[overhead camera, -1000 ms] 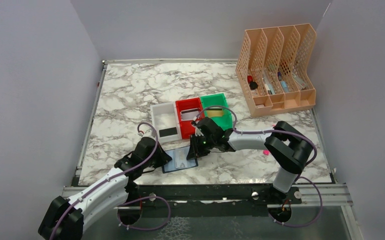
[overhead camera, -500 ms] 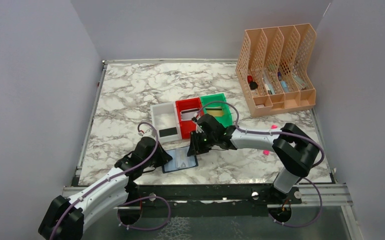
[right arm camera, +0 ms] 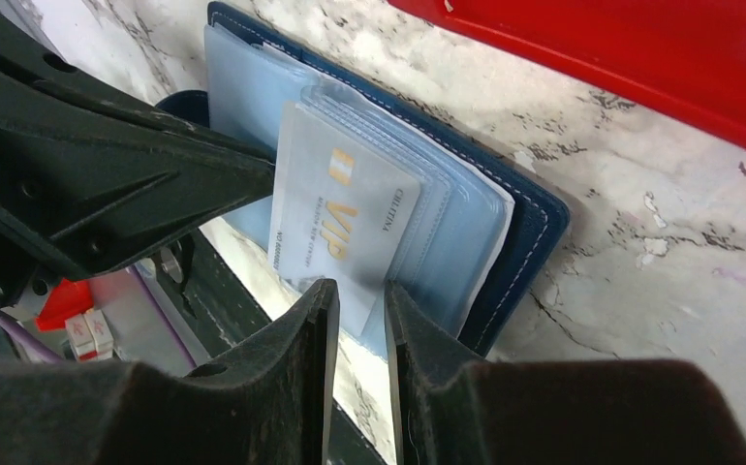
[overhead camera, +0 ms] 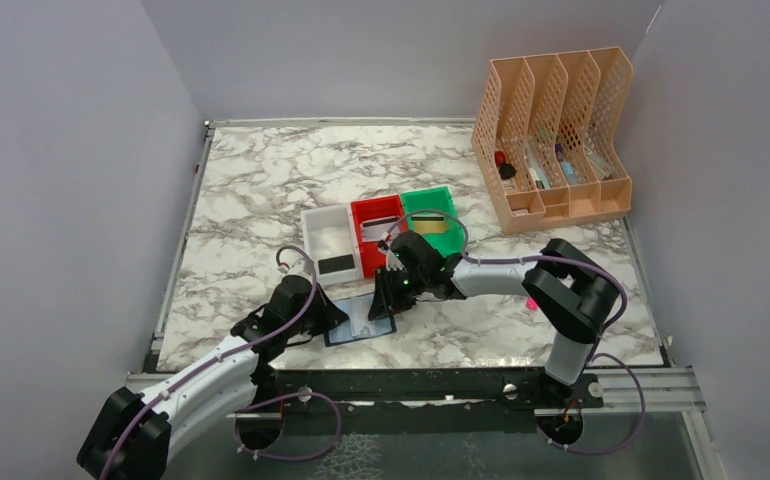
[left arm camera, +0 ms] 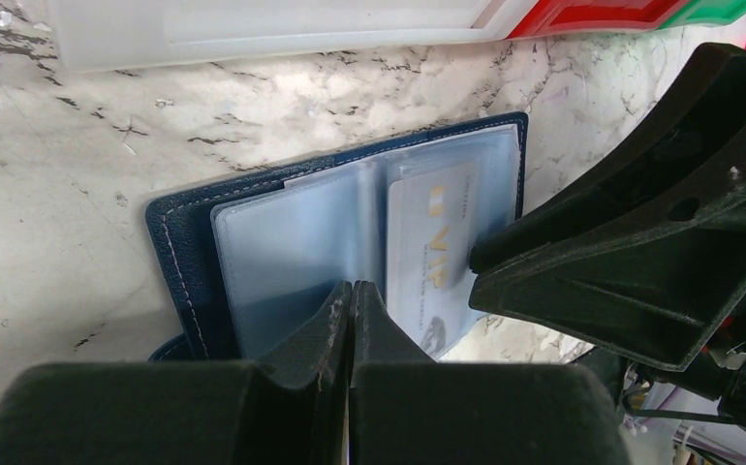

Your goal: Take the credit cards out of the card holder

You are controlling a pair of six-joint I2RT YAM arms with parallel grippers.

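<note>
The card holder [overhead camera: 361,322] lay open on the bench [overhead camera: 261,190] near its front edge, just in front of the white bin [overhead camera: 308,228]. The left claw [left arm camera: 352,293] was pressed together, tips on the clear sleeves [left arm camera: 292,232]. The right claw [right arm camera: 359,302] stood narrowly spread at the edge of a silvery credit card [right arm camera: 335,218] sitting in its sleeve
</note>
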